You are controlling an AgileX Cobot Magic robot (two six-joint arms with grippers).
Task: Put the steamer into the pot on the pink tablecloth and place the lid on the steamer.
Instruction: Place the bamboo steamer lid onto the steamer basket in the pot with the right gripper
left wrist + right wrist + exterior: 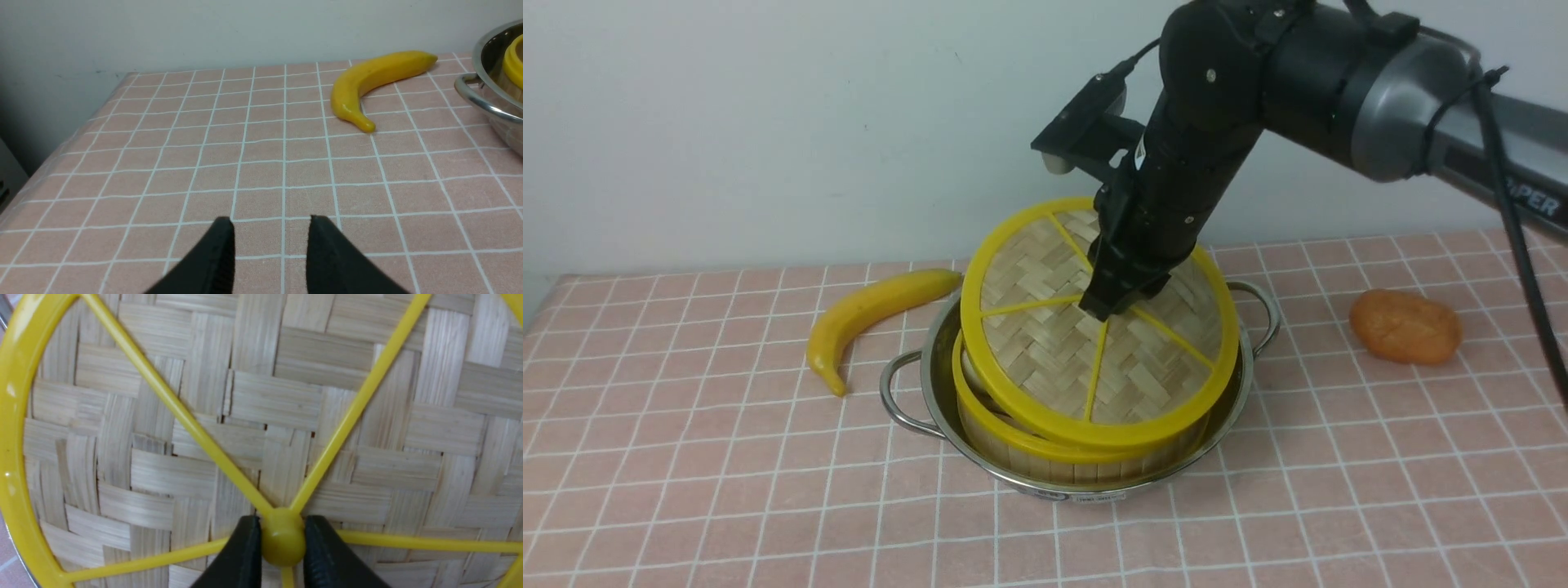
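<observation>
The left claw (271,224) hangs low over the pink tablecloth (163,163) at the robot's left. Its two black fingers stand apart with only bare cloth showing between them. It holds nothing and is well away from the cookware.

The desk under the cloth carries the pot (1094,494) near the middle. The pot's label faces the camera, and a looped handle sticks out on each side. The steamer (1045,461) sits inside the pot, and its bamboo wall and yellow rim rise above the steel edge. The left wrist view catches only a slice of the pot (490,110) and the steamer (515,61).

Above the steamer is the lid (1054,343), tilted so that its woven face turns toward the camera. Its far edge sits higher than its near edge. A gap shows between the two yellow rims on the left. At the front they are so close that I cannot tell whether they touch.

The right claw (1107,306) comes down from above and is clamped on the lid's centre knob (282,543). In the right wrist view the right claw (282,528) has one black finger pressed against each side of the knob, with the lid (245,396) filling the frame.

A banana (874,314) lies beside the pot to the left, its far tip just at the rim. An orange lump (1405,327) rests well apart on the right. A pale wall (768,122) stands beyond.
</observation>
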